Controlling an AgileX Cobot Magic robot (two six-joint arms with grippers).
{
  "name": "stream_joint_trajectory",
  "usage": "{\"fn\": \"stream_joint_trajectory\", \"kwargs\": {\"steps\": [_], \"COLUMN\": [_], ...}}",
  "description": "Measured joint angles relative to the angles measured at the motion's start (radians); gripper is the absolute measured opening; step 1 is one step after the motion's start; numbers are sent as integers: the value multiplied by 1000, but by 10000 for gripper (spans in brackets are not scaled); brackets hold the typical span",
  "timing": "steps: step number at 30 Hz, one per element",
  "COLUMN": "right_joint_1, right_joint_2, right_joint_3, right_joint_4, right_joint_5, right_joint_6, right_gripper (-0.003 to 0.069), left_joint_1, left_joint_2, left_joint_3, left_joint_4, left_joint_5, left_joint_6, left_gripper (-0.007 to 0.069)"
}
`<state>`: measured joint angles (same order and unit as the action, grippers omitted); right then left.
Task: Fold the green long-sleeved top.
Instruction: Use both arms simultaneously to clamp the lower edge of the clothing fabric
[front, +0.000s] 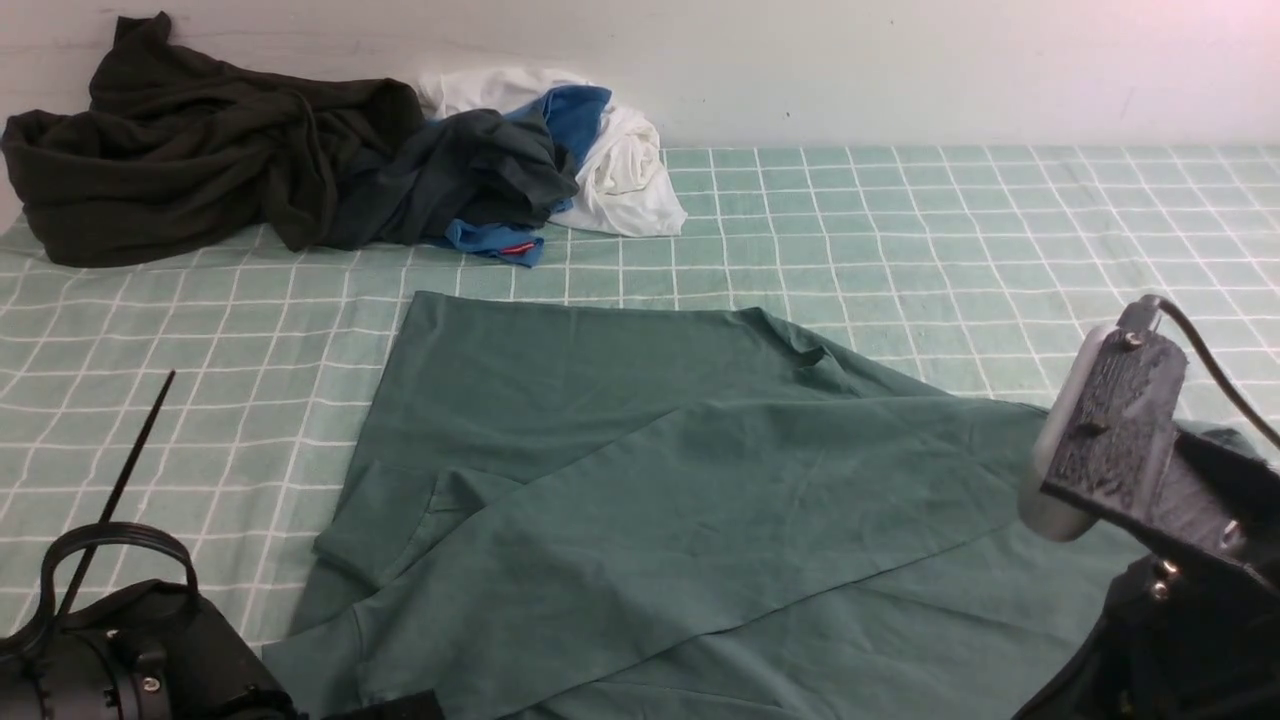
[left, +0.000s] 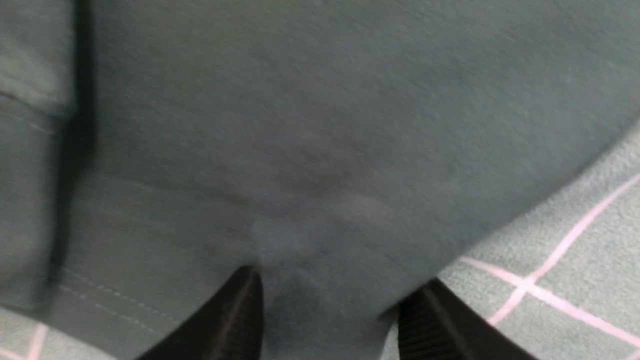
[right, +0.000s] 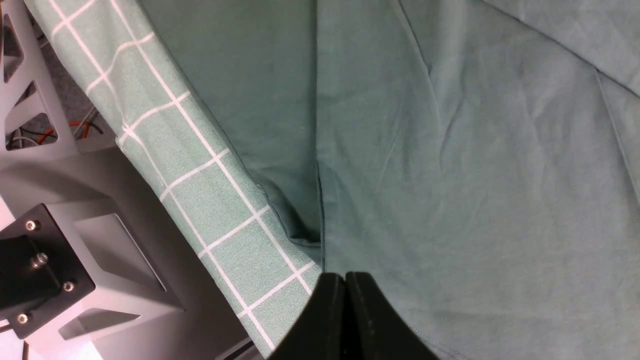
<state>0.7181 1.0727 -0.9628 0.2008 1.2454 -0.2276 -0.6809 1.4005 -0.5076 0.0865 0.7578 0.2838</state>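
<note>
Left gripper (left: 340, 280) straddles the green long-sleeved top (front: 640, 500), jaws apart; right gripper (right: 345, 287) sits closed; we close deep, catching every layer.

All views share the green top (front: 640, 480): front from afar, wrists close above

White wall (front: 900, 70) behind green checked tablecloth (front: 950, 230)
</note>
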Motion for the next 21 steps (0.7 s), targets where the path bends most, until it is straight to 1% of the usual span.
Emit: {"fn": "stream_joint_trajectory", "kwargs": {"steps": [1, 2, 3, 4, 5, 6, 7, 9, 11, 17, 21], "right_joint_1": [0, 0, 0, 0, 0, 0, 0, 0, 0, 0, 0], "right_joint_2": [0, 0, 0, 0, 0, 0, 0, 0, 0, 0, 0], "right_joint_3": [0, 0, 0, 0, 0, 0, 0, 0, 0, 0, 0], "right_joint_4": [0, 0, 0, 0, 0, 0, -1, -1, -1, -1, -1], "right_joint_5": [0, 0, 0, 1, 1, 1, 1, 1, 1, 1, 1], "right_joint_6": [0, 0, 0, 0, 0, 0, 0, 0, 0, -1, -28], "right_gripper": [-14, -14, -14, -14, -14, -14, -14, -14, -14, -14, -14], "left_joint_1": [0, 0, 0, 0, 0, 0, 0, 0, 0, 0, 0], "left_joint_2": [2, 3, 4, 5, 5, 5, 5, 5, 5, 31, 61], "left_joint_3": [-4, -12, -14, -28, -41, -41, -54, -69, -75, -72, -72], "left_joint_4": [3, 4, 4, 4, 1, 1, 0, 0, 3, 13, 29], "left_joint_5": [-4, -6, -6, -2, 6, 8, 25, 60, 86, 87, 87], "left_joint_6": [-19, -49, -54, -98, -120, -123, -133, -139, -142, -126, -116], "left_gripper": [319, 290, 290, 246, 218, 213, 183, 155, 143, 143, 131]}}
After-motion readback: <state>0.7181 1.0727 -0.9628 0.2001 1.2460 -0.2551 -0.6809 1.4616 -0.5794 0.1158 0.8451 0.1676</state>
